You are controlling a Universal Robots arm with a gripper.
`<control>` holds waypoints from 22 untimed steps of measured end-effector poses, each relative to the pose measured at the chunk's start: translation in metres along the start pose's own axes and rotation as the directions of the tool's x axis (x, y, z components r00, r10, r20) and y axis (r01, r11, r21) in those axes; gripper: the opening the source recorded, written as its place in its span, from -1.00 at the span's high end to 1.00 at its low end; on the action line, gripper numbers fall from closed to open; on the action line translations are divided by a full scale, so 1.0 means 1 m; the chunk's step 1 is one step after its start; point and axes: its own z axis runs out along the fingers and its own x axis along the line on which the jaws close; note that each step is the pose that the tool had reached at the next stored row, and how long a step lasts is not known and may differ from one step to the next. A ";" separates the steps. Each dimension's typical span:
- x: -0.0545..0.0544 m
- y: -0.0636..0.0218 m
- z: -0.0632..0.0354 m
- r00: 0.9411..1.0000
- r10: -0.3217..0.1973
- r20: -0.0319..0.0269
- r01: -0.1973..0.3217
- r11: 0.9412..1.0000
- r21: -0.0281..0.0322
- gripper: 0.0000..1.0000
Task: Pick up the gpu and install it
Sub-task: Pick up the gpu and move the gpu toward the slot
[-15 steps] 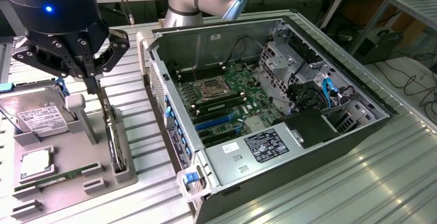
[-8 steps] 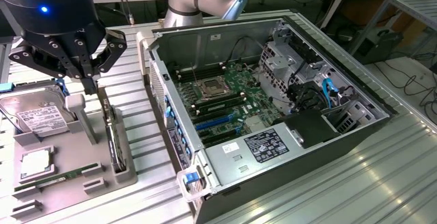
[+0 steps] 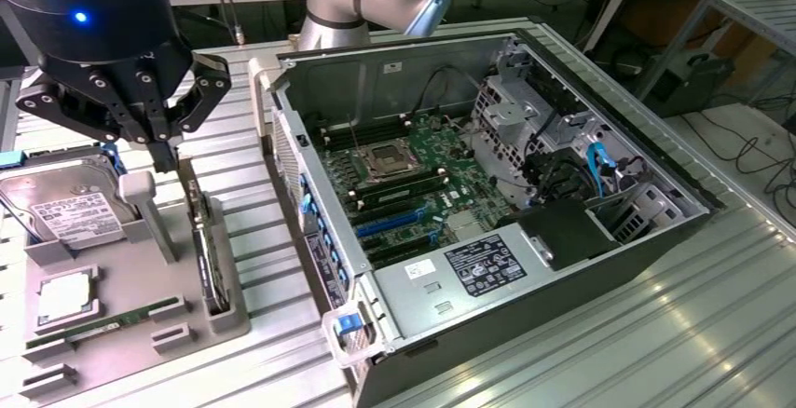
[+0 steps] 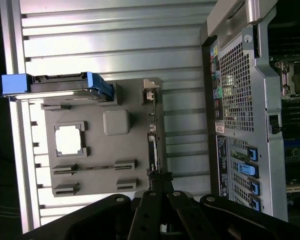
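The gpu (image 3: 209, 251) stands on edge in a slot along the grey holder's side nearest the case, a thin dark card seen edge-on. In the wrist view the gpu (image 4: 151, 137) is a narrow dark line with a metal bracket at its far end. My gripper (image 3: 162, 158) hangs above the holder, just to the exterior view's left of the card's far end, fingers together with nothing between them. Seen from the wrist, the gripper (image 4: 158, 184) has its tips meeting over the card's near end. The open computer case (image 3: 411, 63) lies beside it, with blue expansion slots (image 3: 391, 224) on its motherboard.
The grey holder (image 3: 125, 268) also carries a silver hard drive (image 3: 62, 205), a processor (image 3: 62, 296) and a green memory stick (image 3: 106, 326). A grey post (image 3: 140, 198) rises just below my fingers. The case's rear panel (image 4: 240, 100) stands close to the holder.
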 end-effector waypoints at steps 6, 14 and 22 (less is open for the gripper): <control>0.000 0.0000 0.0000 1.000 0.000 0.000 0.000 1.000 0.000 0.29; 0.000 0.0000 0.0009 1.000 -0.010 0.000 0.010 1.000 0.001 -0.33; 0.000 0.0000 0.0081 1.000 -0.026 -0.001 0.026 1.000 0.000 -0.33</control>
